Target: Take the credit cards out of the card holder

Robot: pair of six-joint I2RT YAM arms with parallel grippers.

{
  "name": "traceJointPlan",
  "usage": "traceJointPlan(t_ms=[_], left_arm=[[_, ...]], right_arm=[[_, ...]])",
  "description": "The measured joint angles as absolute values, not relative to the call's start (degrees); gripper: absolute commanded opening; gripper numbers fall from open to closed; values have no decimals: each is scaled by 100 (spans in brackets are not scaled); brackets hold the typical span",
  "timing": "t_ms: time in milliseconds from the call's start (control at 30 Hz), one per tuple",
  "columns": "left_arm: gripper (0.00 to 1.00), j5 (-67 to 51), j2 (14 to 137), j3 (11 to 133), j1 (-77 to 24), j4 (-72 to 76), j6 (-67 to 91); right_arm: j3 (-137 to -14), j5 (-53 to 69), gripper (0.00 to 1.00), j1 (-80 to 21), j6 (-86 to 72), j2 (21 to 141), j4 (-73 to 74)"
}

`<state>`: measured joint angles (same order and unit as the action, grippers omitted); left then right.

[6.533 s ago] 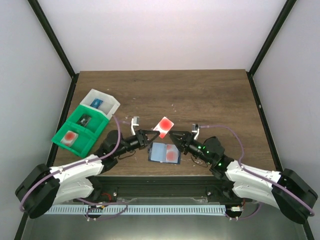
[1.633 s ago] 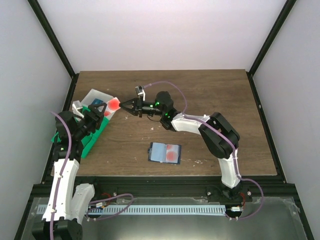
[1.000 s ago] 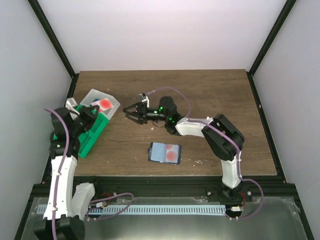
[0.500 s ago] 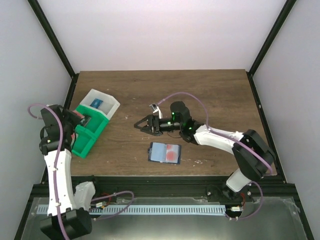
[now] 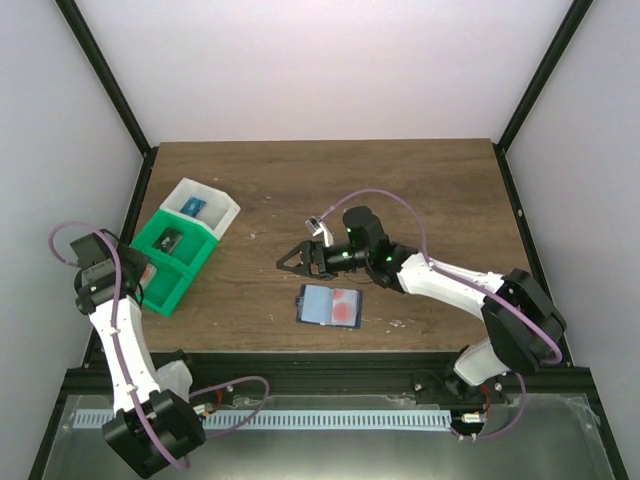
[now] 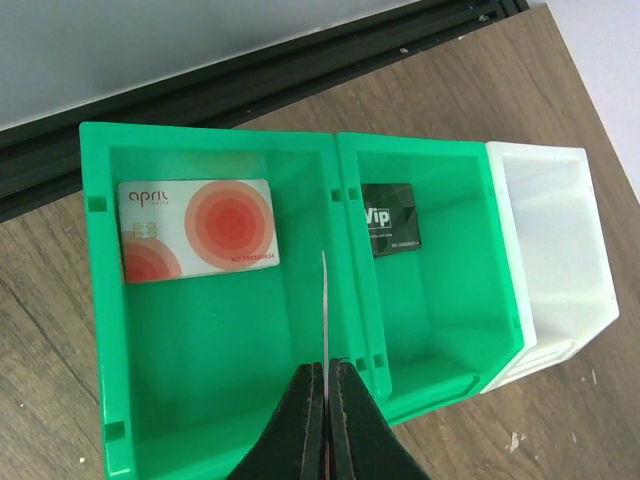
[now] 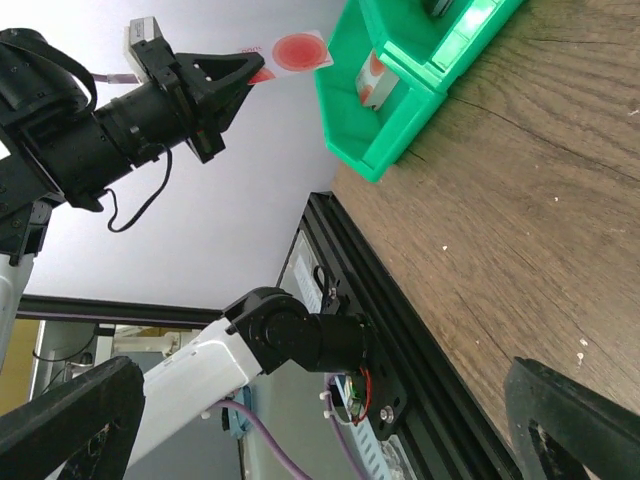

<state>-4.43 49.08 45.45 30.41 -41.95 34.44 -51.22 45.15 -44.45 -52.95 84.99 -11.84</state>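
The card holder (image 5: pixel 318 305) lies open on the table's near middle, with a red-blotched credit card (image 5: pixel 346 305) on its right panel. My right gripper (image 5: pixel 293 262) hovers just beyond it, open and empty; in the right wrist view its fingers (image 7: pixel 70 420) stand wide apart around the right gripper's (image 7: pixel 322 372) gap. My left gripper (image 6: pixel 327 372) is shut on another credit card (image 6: pixel 325 300), seen edge-on above the green bin (image 6: pixel 230 340). The right wrist view shows this held card (image 7: pixel 300 50) in the left gripper (image 7: pixel 250 75).
The green bin (image 5: pixel 180 262) sits at the table's left edge, with a white bin (image 5: pixel 215 200) joined behind it. One credit card (image 6: pixel 197 230) lies in its near compartment and a black VIP card (image 6: pixel 390 218) in the middle one. The white bin (image 6: pixel 555 250) follows.
My left arm swung back to the left with the card, from the white bin to over the green bin. The right gripper opened wide and withdrew toward the card holder.
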Motion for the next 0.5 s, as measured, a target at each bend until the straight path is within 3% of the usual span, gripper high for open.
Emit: traceJointPlan(t_ms=[500], left_arm=[[0,-366,5559,4211,3271,-3538,3334]], right_arm=[[-5109,4206,100,-4445,-5011,8147,-810]])
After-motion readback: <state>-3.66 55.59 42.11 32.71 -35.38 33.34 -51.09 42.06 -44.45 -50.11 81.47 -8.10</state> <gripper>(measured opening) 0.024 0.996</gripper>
